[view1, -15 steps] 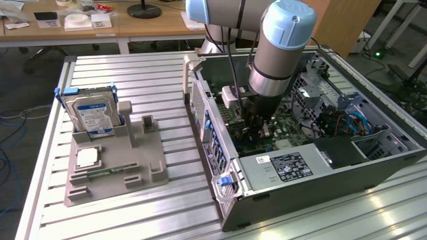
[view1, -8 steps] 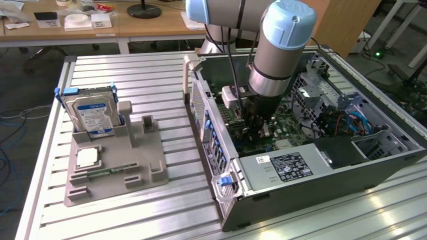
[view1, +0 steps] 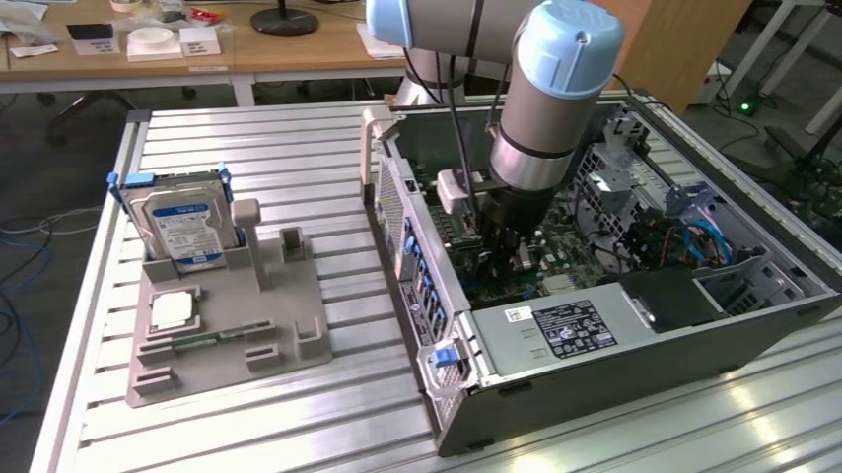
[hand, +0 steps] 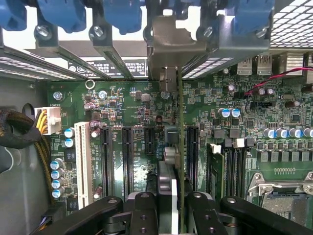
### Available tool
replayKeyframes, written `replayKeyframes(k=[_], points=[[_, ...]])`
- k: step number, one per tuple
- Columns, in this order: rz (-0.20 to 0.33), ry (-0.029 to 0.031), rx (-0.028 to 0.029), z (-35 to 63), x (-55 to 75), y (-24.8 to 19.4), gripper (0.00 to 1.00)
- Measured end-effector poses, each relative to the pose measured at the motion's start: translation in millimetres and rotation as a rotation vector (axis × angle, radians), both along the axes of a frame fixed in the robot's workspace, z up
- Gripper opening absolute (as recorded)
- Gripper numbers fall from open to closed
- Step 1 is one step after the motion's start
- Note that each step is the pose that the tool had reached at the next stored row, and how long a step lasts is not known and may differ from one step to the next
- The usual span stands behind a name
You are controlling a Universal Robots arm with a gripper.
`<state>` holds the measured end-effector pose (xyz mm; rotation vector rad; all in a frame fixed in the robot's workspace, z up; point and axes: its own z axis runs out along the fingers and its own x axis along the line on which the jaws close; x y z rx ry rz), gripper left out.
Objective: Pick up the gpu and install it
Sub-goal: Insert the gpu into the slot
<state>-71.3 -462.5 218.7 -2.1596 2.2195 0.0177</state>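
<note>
A: Start with the big picture. Where does the work stand?

B: The open computer case [view1: 618, 325] lies on its side on the slatted table [view1: 263, 168], toward the exterior view's right edge. The arm reaches down into it, over the motherboard [hand: 132, 103]. Well apart, nearer the table's other edge, the grey fixture [view1: 224, 335] carries the hard drive [view1: 184, 227] upright and the small processor chip [view1: 173, 311] lying flat.

A: And the gpu?

B: The gpu [hand: 180, 161] is inside the case, seen edge-on as a thin blade in the wrist view. It runs straight out from the gripper [hand: 171, 208] toward the case's rear wall, with its metal bracket [hand: 168, 46] up against the row of blue slot latches [hand: 122, 12].

A: Is the gripper holding it?

B: I judge so: the fingers [hand: 142, 210] are closed in on either side of the card's near end, clamped on it.

A: Which way does its long axis lie?

B: Parallel to the black expansion slots [hand: 127, 156], in line with the gap between the third and fourth of them. Whether its lower edge is already in a slot I cannot tell.

A: Room to move?

B: Tight. The memory stick [hand: 215, 169] stands near on one side, the slots just beside on the other, and the rear wall closes off the bracket end.
</note>
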Motion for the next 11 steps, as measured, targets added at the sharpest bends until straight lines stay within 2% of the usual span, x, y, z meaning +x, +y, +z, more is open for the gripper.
replayKeyframes(k=[11], points=[[0.0, -0.0009, -0.0004, -2.0, -1.4, 1.8, 0.28]])
